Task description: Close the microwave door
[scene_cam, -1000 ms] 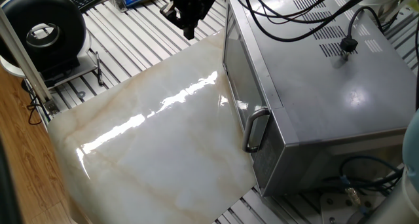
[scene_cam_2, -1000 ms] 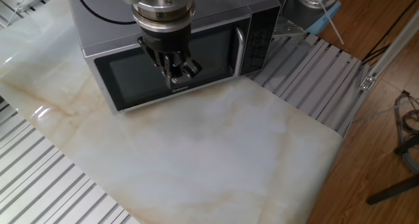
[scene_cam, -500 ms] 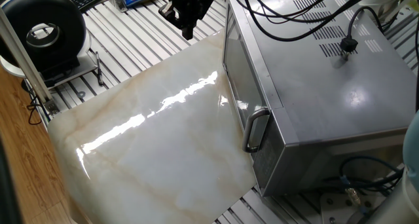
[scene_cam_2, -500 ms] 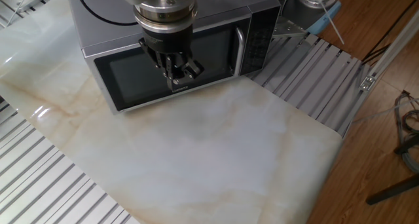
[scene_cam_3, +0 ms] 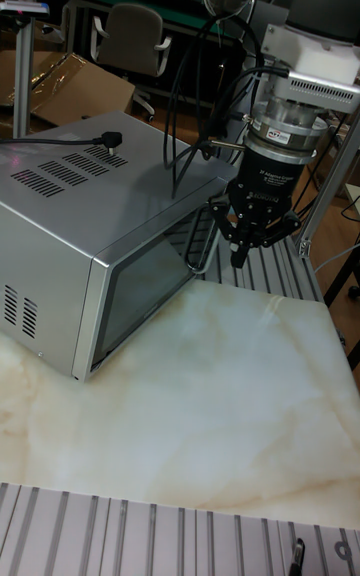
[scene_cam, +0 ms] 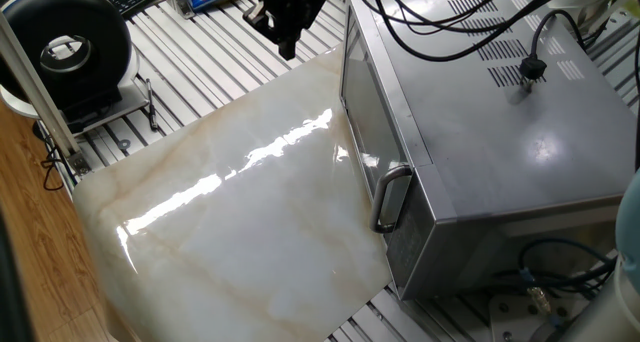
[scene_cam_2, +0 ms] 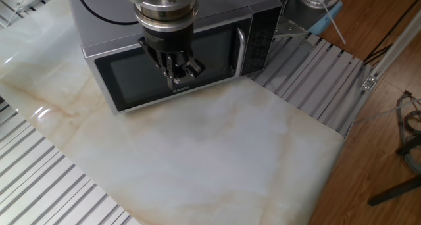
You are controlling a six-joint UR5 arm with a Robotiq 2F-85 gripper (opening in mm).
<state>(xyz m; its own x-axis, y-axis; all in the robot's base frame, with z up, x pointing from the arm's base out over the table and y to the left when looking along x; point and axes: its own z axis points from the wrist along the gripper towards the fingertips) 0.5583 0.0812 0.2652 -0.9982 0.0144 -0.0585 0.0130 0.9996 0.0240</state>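
Note:
The silver microwave (scene_cam: 520,122) stands on the marble slab (scene_cam: 240,222). Its door (scene_cam: 362,112) lies flush against the body, with the vertical bar handle (scene_cam: 392,197) at the near end. In the other fixed view the door's glass window (scene_cam_2: 125,80) faces the slab, handle (scene_cam_2: 241,50) on the right. My gripper (scene_cam_2: 176,77) hangs in front of the door's middle, fingers together and holding nothing. The tall fixed view shows the gripper (scene_cam_3: 240,254) pointing down beside the handle (scene_cam_3: 200,236), apart from the door (scene_cam_3: 150,286).
A round black-and-white device (scene_cam: 65,47) stands at the slab's far left corner. Black cables and a plug (scene_cam: 530,70) lie on the microwave's top. Slatted metal table (scene_cam_2: 309,74) surrounds the slab; a chair (scene_cam_3: 130,36) stands behind.
The gripper has not moved. The door stays flush with the microwave.

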